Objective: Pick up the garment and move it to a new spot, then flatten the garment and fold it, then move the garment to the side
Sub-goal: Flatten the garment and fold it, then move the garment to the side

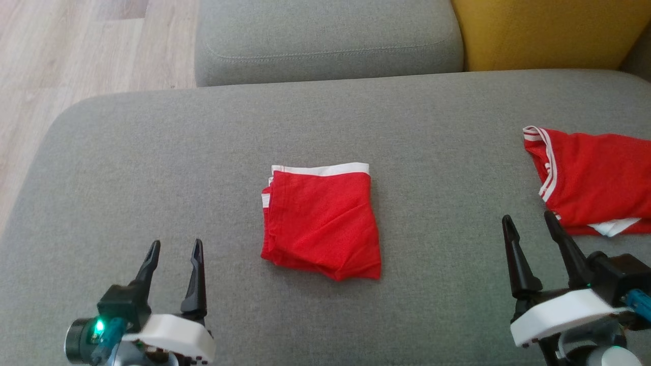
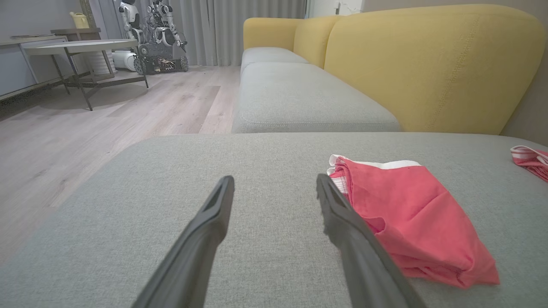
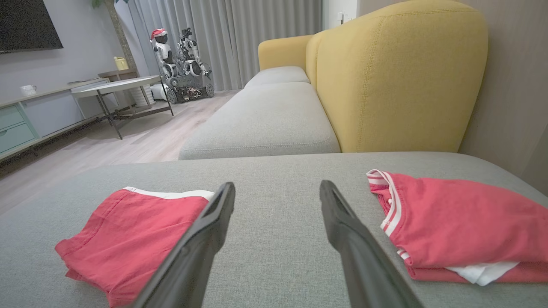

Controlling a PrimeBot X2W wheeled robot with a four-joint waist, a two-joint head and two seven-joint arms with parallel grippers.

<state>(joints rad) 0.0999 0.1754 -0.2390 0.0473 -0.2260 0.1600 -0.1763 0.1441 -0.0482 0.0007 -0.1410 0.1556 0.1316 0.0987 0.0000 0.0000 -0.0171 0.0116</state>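
Squarely in the middle of the wide grey seat cushion (image 1: 152, 168) lies the folded red garment (image 1: 321, 223), a compact, roughly square bundle with a white band along its far edge and loose layered edges on its left and near sides. Both claws stand apart from it. The left claw (image 1: 176, 244) is at the near left, its two dark fingers spread wide with nothing between them, well clear of the bundle's left edge. The right claw (image 1: 528, 217) is at the near right, likewise gaping and empty, its tips just beside the near corner of a second red garment (image 1: 595, 178), which lies at the right edge of the cushion with white-striped trim and a bit of white fabric peeking from its near side. Beyond the cushion runs another grey seat (image 1: 325, 40) with a yellow backrest (image 1: 549, 30), and pale wooden floor (image 1: 76, 51) stretches off to the left, where a wheeled robot (image 3: 180, 60) stands parked by grey curtains (image 3: 239, 38)
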